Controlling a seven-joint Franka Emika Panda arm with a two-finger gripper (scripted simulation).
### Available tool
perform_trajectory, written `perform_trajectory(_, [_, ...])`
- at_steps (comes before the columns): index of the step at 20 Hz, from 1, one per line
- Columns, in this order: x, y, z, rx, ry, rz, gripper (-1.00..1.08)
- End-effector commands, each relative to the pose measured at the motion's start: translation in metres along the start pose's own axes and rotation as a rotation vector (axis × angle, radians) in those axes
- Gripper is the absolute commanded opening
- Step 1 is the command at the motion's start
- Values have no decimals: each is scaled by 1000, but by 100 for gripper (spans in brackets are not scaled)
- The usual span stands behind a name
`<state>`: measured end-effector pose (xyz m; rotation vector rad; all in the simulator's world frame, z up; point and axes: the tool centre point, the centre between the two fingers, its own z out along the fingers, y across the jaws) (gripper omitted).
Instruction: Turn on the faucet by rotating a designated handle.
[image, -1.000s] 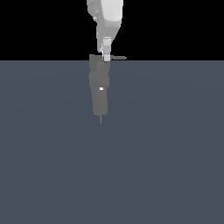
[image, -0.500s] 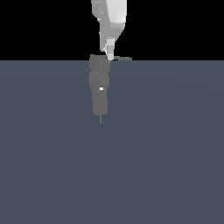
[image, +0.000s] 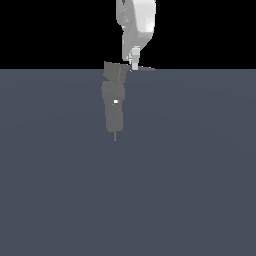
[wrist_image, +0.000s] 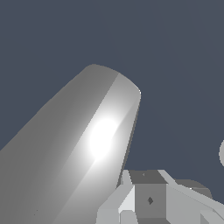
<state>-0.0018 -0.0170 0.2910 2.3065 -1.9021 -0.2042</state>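
The grey faucet (image: 114, 107) stands upright with a small white dot on its body and an angular top block (image: 116, 72). Its thin handle (image: 146, 68) projects from that block toward the exterior view's right. My white arm comes down from above. My gripper (image: 134, 64) is at the handle's root beside the top block, its fingers together and seemingly touching the lever. In the wrist view a large rounded grey body (wrist_image: 83, 148) fills the left and centre of the frame, with the fingers (wrist_image: 150, 200) close together in front.
A flat dark blue-grey floor (image: 190, 175) surrounds the faucet on all sides. A thin spout tip (image: 115, 136) points down at the faucet's base. Nothing else shows.
My arm and gripper have shifted toward the exterior view's right. The handle's tip has swung farther right with them.
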Motion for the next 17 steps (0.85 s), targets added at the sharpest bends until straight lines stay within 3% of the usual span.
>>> perform_trajectory(1, [23,-3,3,-3,0,28,-100])
perform_trajectory(17, [65,-30,2,1,-1,42,-100])
